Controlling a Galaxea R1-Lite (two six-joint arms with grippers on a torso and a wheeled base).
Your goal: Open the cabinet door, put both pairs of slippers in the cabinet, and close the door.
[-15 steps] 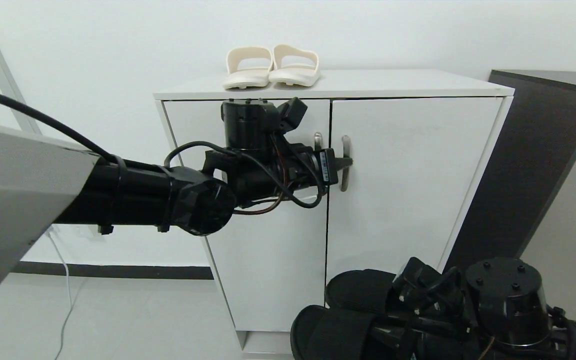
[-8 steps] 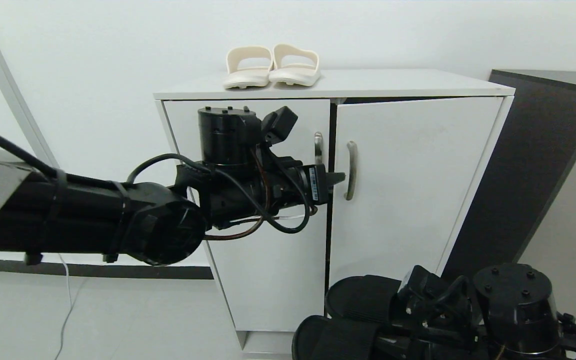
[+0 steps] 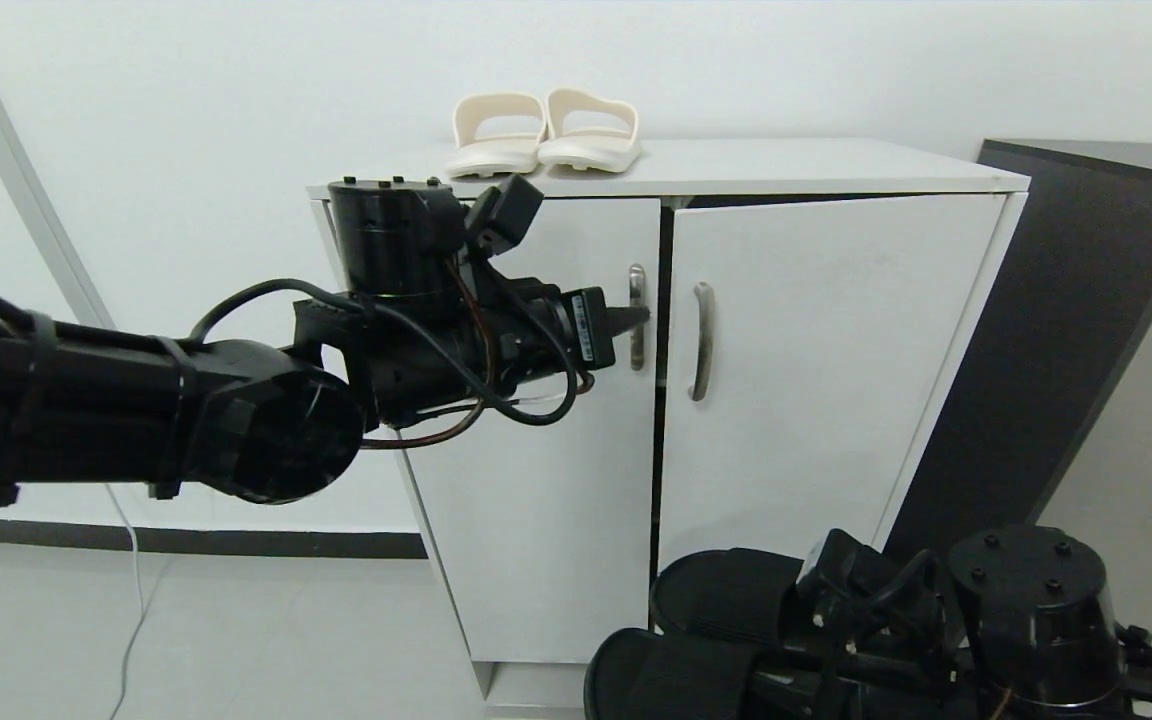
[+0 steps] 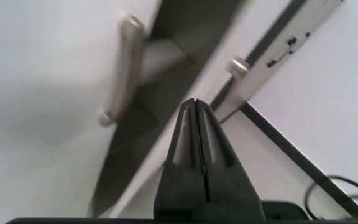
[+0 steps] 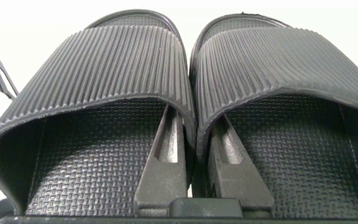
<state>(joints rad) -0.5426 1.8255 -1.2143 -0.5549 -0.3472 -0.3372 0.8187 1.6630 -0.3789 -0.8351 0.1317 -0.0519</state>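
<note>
The white cabinet (image 3: 786, 160) has its right door (image 3: 816, 350) slightly ajar, with a dark gap along its top and inner edge. A cream pair of slippers (image 3: 544, 135) rests on the cabinet top. My left gripper (image 3: 639, 318) is shut and holds nothing; its tip is at the left door's metal handle (image 3: 637, 290). In the left wrist view the shut left gripper (image 4: 196, 104) points at the gap beside the right door's handle (image 4: 122, 68). My right gripper (image 5: 194, 146) is shut on the black pair of slippers (image 3: 726, 640), low in front of the right door, one finger (image 5: 163, 165) inside each slipper.
A dark grey panel (image 3: 1056, 350) stands right beside the cabinet. The white wall behind has a black baseboard stripe (image 3: 236, 543), and a thin cable (image 3: 131, 600) hangs to the floor at the left.
The right door has swung from shut to slightly ajar. My left gripper has come off that door's handle and moved left and a little up to the left door's handle.
</note>
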